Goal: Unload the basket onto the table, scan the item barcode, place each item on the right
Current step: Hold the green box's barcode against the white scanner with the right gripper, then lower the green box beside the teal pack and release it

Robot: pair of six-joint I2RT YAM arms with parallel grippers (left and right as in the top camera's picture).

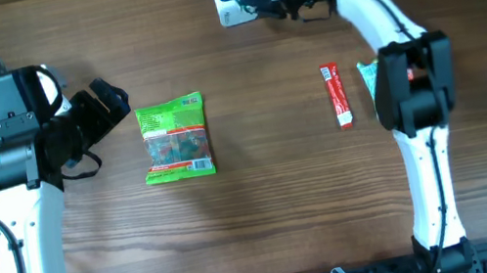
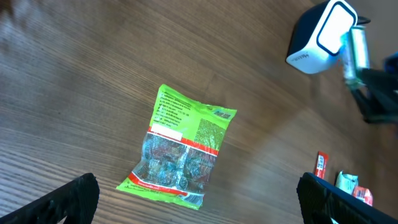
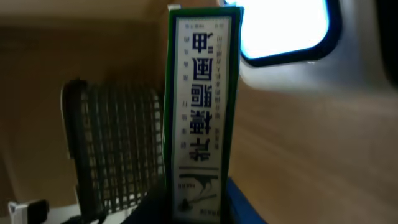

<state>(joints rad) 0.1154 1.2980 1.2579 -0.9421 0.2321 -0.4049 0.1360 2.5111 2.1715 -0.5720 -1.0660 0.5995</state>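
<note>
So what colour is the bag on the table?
The bag is bright green with red stripes and a clear middle. Left wrist view shows it best.

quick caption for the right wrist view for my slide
Slim green-edged box with blue Chinese print held before the scanner's lit window, mesh basket behind.

"And the left arm (image 1: 25, 223)?"
"Held high, left gripper (image 1: 111, 101) gaping wide."
"The right arm (image 1: 426, 175)?"
"Stretched far forward, right gripper (image 1: 252, 0) pinched on a slim box (image 3: 199, 112)."
</note>
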